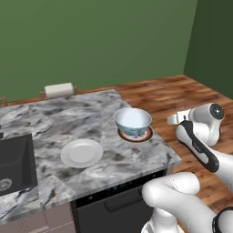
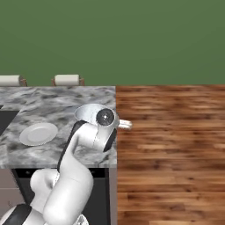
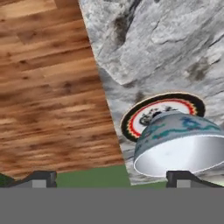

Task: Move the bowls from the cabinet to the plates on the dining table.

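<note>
Beside marble table edge, two-finger gripper (image 3: 111, 176) hangs spread, empty; glossy white blue-tinted bowl (image 3: 179, 146) sits on reddish-brown patterned plate (image 3: 144, 111) just off its right fingertip; plain white plate (image 1: 82, 153) lies farther off.

The marble dining table (image 1: 54, 118) carries a reddish-brown plate (image 1: 135, 134) with a white-blue bowl (image 1: 133, 120) on it, just beside the gripper (image 1: 174, 119); a plain white plate (image 1: 82, 153) lies farther from it.
</note>
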Robot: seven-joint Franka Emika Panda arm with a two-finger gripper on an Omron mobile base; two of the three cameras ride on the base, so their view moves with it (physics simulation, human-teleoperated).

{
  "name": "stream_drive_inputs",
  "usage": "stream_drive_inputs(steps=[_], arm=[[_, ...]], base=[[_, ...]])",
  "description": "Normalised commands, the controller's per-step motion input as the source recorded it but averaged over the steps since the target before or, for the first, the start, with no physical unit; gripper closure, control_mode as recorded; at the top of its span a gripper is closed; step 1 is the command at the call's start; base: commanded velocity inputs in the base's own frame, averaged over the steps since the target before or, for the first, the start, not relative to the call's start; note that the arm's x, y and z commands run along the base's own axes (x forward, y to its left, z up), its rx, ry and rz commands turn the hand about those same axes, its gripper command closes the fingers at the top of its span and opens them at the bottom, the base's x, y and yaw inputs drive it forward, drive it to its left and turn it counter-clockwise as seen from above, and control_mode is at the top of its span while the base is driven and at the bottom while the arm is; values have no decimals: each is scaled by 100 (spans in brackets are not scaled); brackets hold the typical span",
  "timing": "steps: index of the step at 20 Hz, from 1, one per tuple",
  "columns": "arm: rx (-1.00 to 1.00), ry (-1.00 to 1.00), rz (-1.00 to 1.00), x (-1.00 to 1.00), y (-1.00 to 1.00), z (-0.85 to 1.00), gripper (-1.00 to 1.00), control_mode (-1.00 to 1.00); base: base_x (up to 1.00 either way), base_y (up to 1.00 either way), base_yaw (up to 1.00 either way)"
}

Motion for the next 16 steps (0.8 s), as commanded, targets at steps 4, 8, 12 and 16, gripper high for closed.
stream_drive_inputs(steps=[4,8,12,16], arm=[[-57,17,22,0,0,0,-100,-100],[-51,23,17,0,0,6,-100,-100],[-40,25,12,0,0,23,-100,-100],[-17,18,13,-14,-2,46,-100,-100]], base=[[0,0,0],[0,0,0],[0,0,0],[0,0,0]])
